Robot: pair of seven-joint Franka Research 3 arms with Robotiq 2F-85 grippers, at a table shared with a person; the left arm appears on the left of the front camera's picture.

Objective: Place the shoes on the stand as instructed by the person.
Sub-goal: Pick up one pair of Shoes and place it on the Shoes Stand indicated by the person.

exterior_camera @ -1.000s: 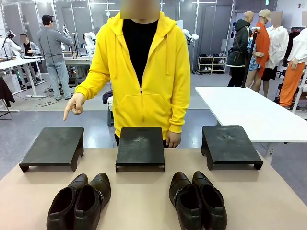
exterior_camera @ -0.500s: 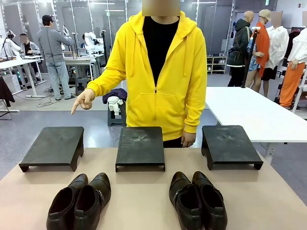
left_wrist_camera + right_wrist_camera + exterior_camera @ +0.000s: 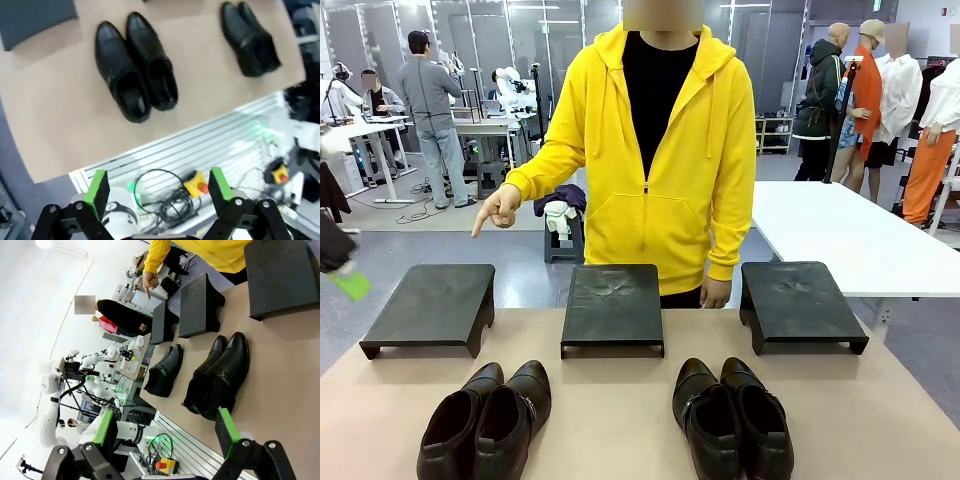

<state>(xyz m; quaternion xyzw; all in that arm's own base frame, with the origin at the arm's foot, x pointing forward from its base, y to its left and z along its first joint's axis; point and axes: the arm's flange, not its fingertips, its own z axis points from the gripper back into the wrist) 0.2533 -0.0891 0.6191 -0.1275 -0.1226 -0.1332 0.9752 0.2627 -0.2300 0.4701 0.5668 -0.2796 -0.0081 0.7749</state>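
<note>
Two grippers: both stand with jaws spread wide and hold nothing, the left arm already moving while the right one waits.
Left gripper (image 3: 158, 186): hangs high above the table's near edge and looks down on both pairs, well apart from any shoe.
Right gripper (image 3: 166, 426): sits off the near edge, tilted, with the black pair (image 3: 732, 415) the nearer one ahead of its fingers, not touching.
Brown pair (image 3: 485, 420): lies on the table (image 3: 620, 400) toward the robot's left, the two shoes side by side, toes pointing at the person, so either pair can be taken from the robot's side.
Stands: three low dark platforms in a row along the far edge, left stand (image 3: 430, 305), middle stand (image 3: 612, 305) and right stand (image 3: 800, 300), all bare.
Pointing hand (image 3: 498, 208): the person's index finger aims down, above and behind the left stand; the other hand (image 3: 717, 292) hangs at the far edge.
Step in hand: probably bringing the left arm over to pick up a shoe; no shoe is placed yet.
</note>
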